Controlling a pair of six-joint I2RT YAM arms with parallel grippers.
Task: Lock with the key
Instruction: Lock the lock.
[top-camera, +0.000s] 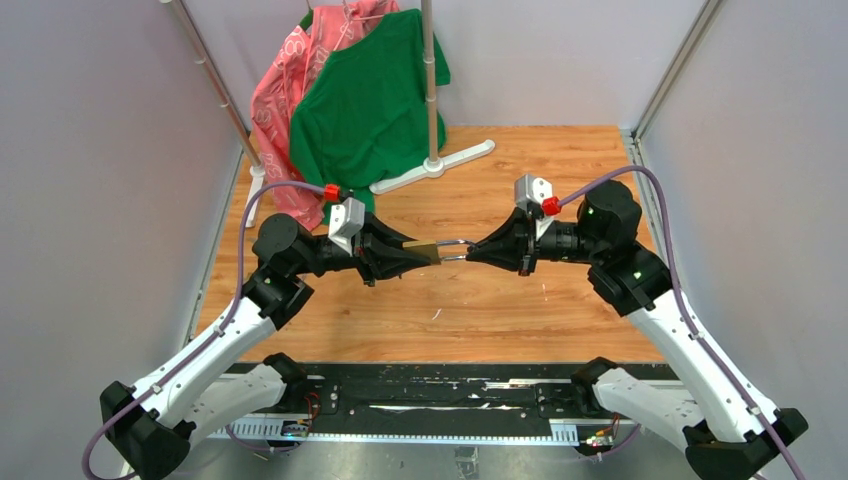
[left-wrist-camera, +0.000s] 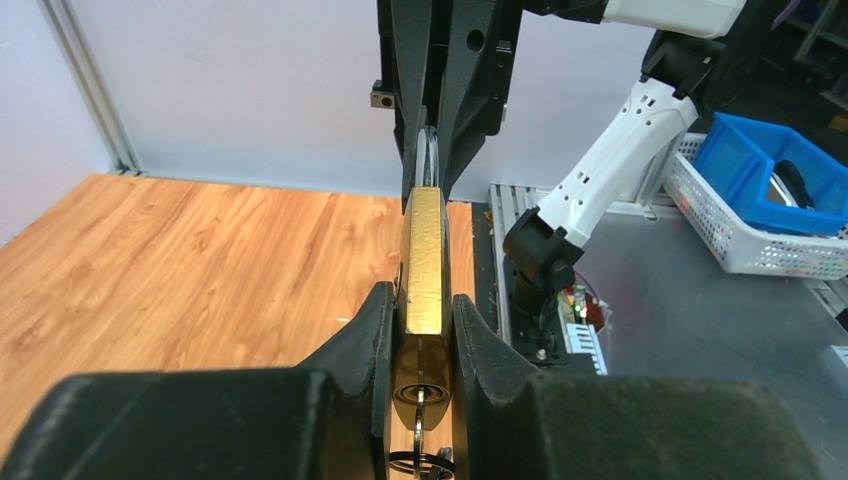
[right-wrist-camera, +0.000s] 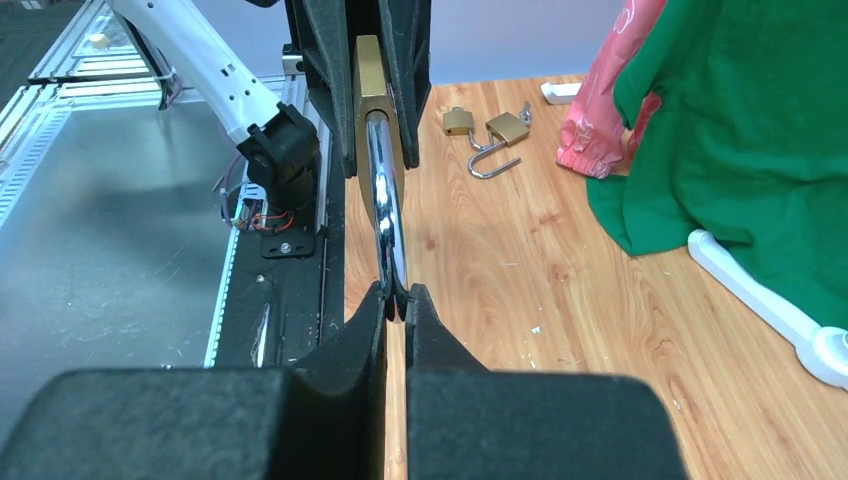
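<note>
Nearest, the key (left-wrist-camera: 419, 408) sits in the keyhole of the brass padlock (left-wrist-camera: 425, 240), whose body the left gripper (left-wrist-camera: 425, 325) clamps — farther, the right gripper (right-wrist-camera: 398, 298) pinches the shackle (right-wrist-camera: 384, 190). A skewed push could slip that thin pinch.

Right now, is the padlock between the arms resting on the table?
No, the padlock is held above the table: left jaws grip its body, right jaws its loop.
</note>
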